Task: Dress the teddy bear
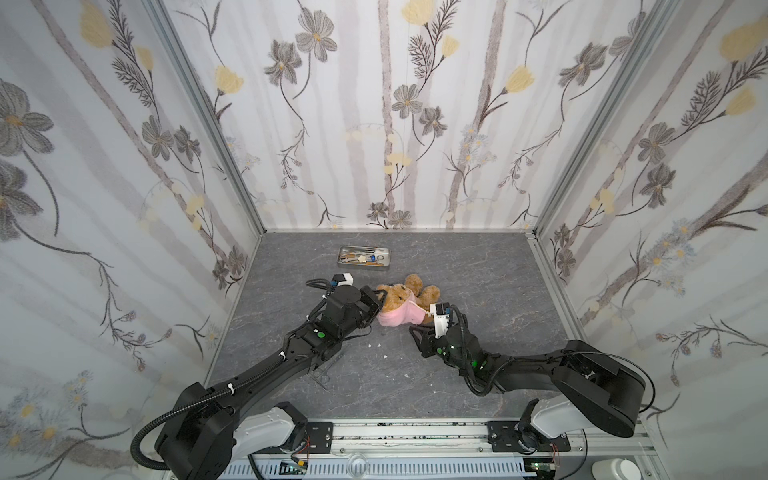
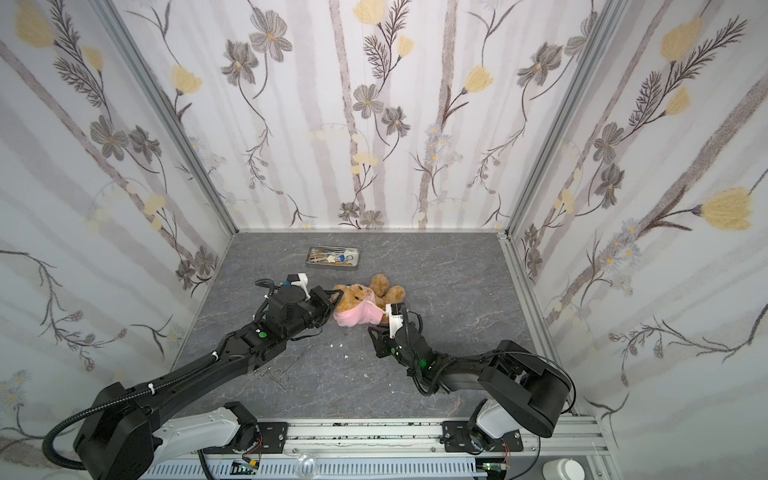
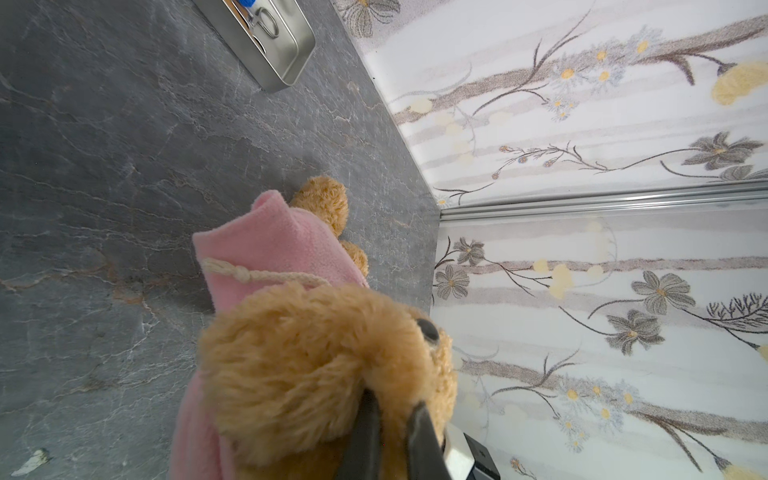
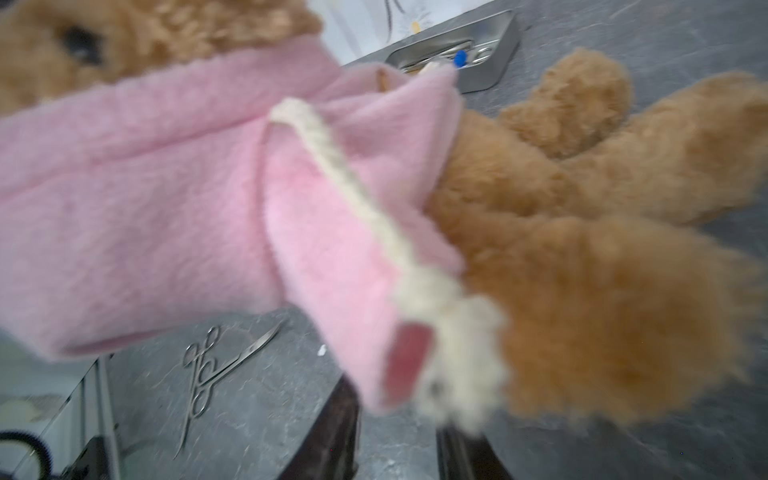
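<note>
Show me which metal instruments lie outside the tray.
The ring-handled scissor-like tools lying crossed on the grey table beside the left arm, near the front; all the others sit inside the metal tray at the back.

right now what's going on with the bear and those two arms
The left gripper is shut on the head fur of the small fluffy golden-brown teddy bear, which is held up above the grey marbled table. A pink fleece garment with a cream cord covers its middle, legs sticking out. The right gripper is at the garment's hem; blur hides whether it grips.
</note>
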You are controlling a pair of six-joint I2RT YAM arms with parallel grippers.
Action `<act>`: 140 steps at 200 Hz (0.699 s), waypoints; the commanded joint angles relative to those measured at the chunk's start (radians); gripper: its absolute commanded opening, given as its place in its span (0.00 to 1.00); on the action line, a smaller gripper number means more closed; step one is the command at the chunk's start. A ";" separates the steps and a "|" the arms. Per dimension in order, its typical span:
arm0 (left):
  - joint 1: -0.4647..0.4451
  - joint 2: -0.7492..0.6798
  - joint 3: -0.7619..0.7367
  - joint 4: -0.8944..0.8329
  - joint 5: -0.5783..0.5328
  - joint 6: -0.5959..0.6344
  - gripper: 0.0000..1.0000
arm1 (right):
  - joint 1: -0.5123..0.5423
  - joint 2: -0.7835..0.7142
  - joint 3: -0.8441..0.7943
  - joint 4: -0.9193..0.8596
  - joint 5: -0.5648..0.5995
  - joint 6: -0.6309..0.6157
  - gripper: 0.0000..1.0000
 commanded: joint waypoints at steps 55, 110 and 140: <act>0.001 0.023 0.031 0.054 0.015 -0.024 0.00 | 0.085 0.033 0.106 0.110 -0.022 0.018 0.50; -0.009 0.022 0.026 0.055 0.009 -0.032 0.00 | 0.083 0.074 0.171 0.011 0.150 0.137 0.18; -0.009 0.022 0.032 0.055 0.006 -0.026 0.00 | 0.083 0.062 0.134 -0.034 0.230 0.151 0.06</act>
